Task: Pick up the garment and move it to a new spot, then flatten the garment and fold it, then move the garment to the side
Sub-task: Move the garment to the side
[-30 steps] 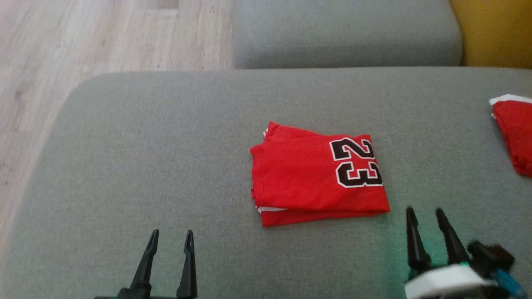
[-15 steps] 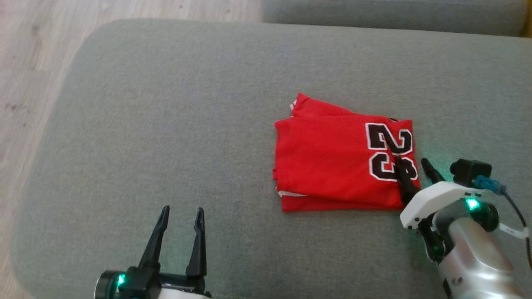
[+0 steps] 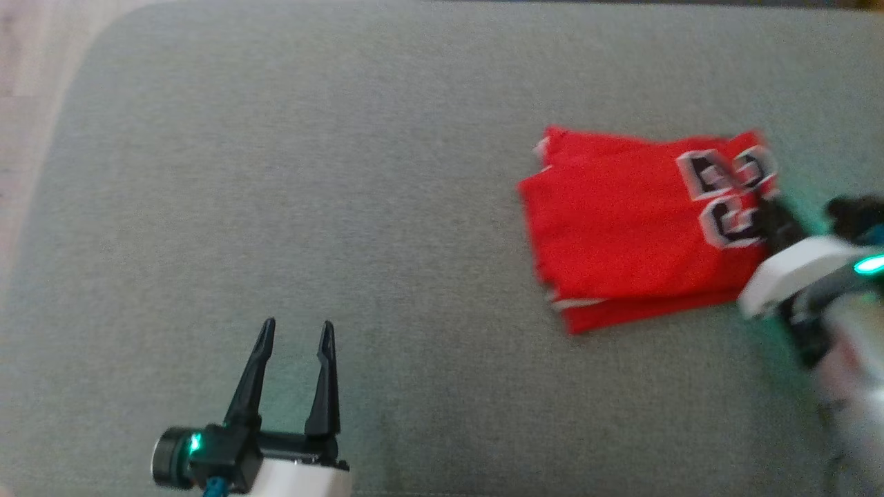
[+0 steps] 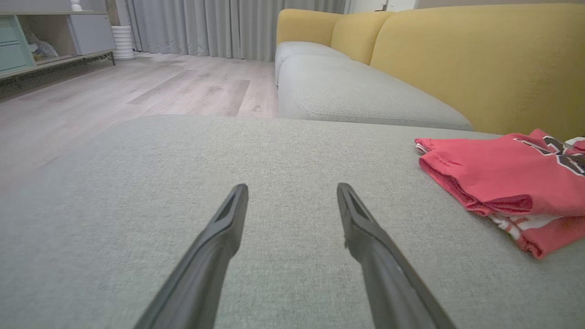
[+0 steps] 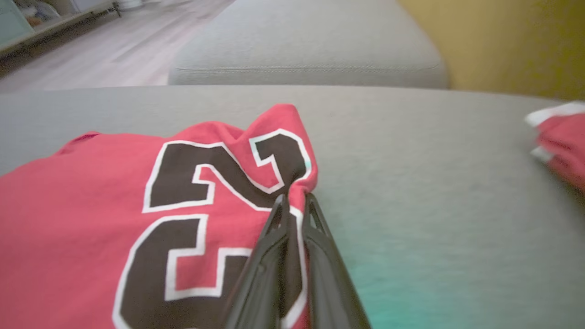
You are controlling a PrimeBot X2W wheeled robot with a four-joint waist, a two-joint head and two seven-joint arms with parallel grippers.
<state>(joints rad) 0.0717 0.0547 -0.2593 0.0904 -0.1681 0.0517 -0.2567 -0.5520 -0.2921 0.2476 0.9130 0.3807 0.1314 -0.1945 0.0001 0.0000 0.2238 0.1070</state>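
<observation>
Grey sofa cushion [image 3: 345, 172] carries the folded garment [image 3: 621, 228] toward its right side, where my right gripper [image 5: 295, 199] is pinched onto the edge by the 23, so I judge a low, slow sideways drag keeps the folds, with my left gripper [image 3: 297, 323] spread and empty, well apart.

Grey sofa seat [image 4: 320, 91], yellow backrest [image 4: 480, 59], wood floor [image 4: 137, 91].

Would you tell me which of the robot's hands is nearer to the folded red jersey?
Right. The right hand is shut on the jersey at its edge by the number 23; the left hand is open over bare cushion, well apart to its left.
</observation>
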